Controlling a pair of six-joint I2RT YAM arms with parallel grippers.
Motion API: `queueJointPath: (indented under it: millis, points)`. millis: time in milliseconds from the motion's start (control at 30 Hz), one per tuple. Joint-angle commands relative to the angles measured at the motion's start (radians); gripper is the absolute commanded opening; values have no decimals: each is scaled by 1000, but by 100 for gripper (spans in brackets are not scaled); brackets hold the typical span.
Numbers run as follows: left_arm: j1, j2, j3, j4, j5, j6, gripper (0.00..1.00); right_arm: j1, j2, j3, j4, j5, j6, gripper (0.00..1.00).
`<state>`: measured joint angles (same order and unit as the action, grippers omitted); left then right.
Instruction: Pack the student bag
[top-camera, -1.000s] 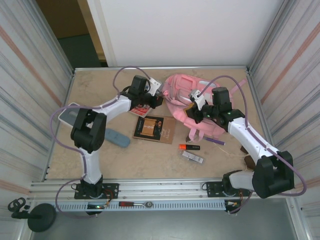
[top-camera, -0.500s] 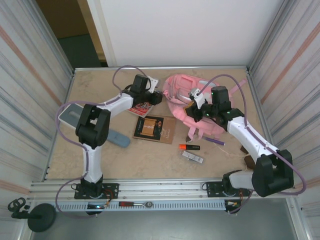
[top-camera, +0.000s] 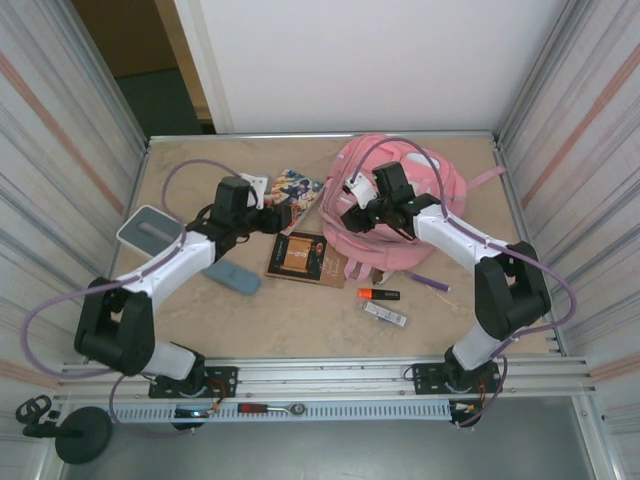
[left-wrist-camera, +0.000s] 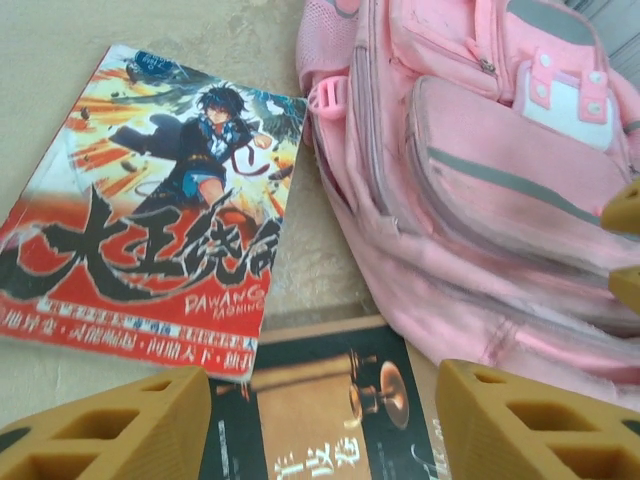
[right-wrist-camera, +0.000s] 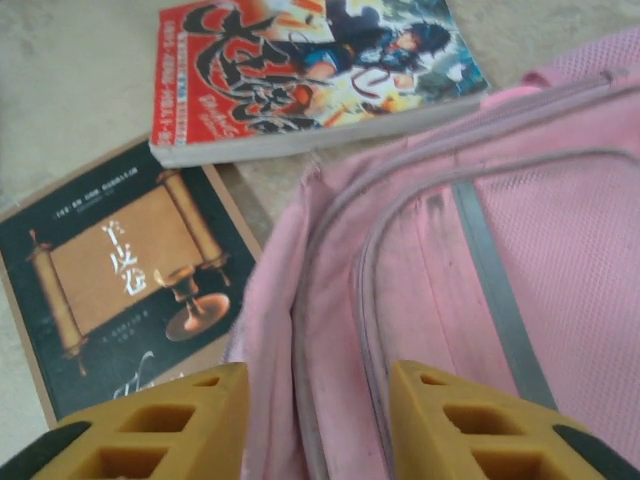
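The student bag (top-camera: 452, 190) is a large pink backpack lying at the back right of the table, front pockets up. My right gripper (top-camera: 346, 208) hangs over its left edge. In the right wrist view the jaws (right-wrist-camera: 315, 430) stand open just above the pink fabric (right-wrist-camera: 420, 280) with nothing pinched. My left gripper (top-camera: 276, 216) hovers left of the bag, open and empty (left-wrist-camera: 325, 420), above a dark book (left-wrist-camera: 320, 400). The bag's zipped pockets and white patch (left-wrist-camera: 480, 170) show to the right in the left wrist view.
A colourful comic book (top-camera: 297, 188) lies left of the bag, the dark book (top-camera: 306, 257) in front of it. An orange highlighter (top-camera: 378, 294), a silver item (top-camera: 385, 315) and a purple pen (top-camera: 430, 282) lie nearer. A blue-grey case (top-camera: 232, 277) and a grey box (top-camera: 150, 228) sit left.
Both grippers have opened and let go. The bag now lies fuller and farther back. The left arm has drawn back to the left, uncovering the comic book.
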<state>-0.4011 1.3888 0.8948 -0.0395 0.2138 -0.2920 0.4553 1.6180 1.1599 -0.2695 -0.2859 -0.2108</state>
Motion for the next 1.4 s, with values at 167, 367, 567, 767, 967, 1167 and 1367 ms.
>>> queueJointPath:
  millis: [167,367,567,767,967,1167,1367]
  points:
    - [-2,-151,-152,46,11,-74,69,-69,-58,-58,-104,-66,3,56]
    - [-2,-152,-186,38,16,-65,70,-45,6,-26,-87,-93,-29,56]
    - [-5,-139,-199,50,38,-71,70,-29,88,38,-47,21,-17,56]
    - [-12,-140,-198,45,31,-58,71,-73,44,16,-6,10,-29,56]
    - [-13,-107,-197,65,41,-59,71,-106,36,0,-31,-18,-83,61]
    - [-19,-90,-194,67,44,-57,72,-70,101,10,-64,97,-164,70]
    - [-19,-94,-195,62,44,-53,73,-38,181,52,-45,201,-191,68]
